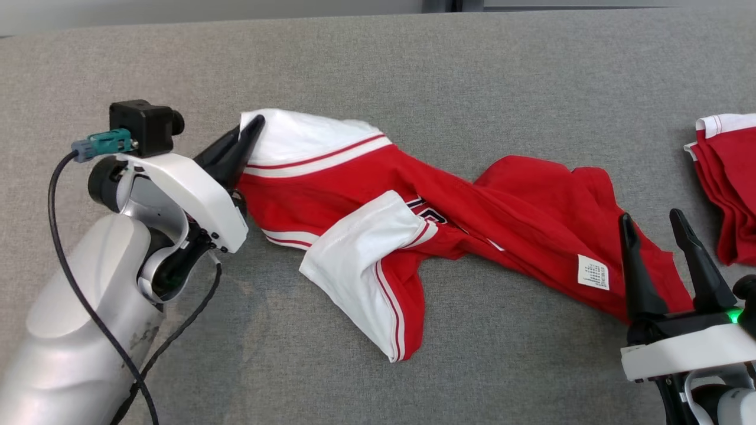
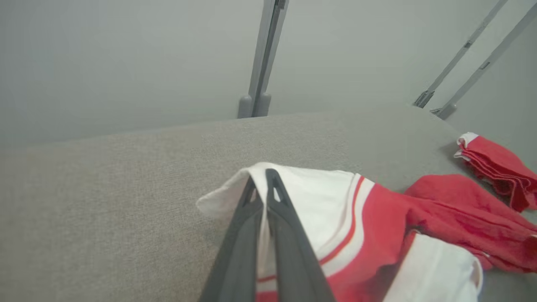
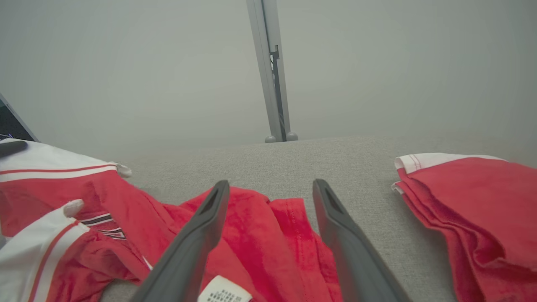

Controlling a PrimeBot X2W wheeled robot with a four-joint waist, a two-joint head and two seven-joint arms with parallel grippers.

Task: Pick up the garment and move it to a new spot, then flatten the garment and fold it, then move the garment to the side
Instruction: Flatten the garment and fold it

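The counter (image 1: 413,65) is carrying the garment (image 1: 520,212), its long axis running from the left edge toward the near-right corner. The left gripper (image 1: 255,125) is pinching its white far-left end in pressed jaws; the right gripper (image 1: 651,217) is hovering at the other end, jaws spread.

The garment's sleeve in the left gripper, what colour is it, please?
White sleeve, red stripes; best in head view.

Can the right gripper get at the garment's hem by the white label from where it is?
Probably yes: the right gripper stands open right at the garment's red hem beside the label, nothing between them. The folded pile lies apart.
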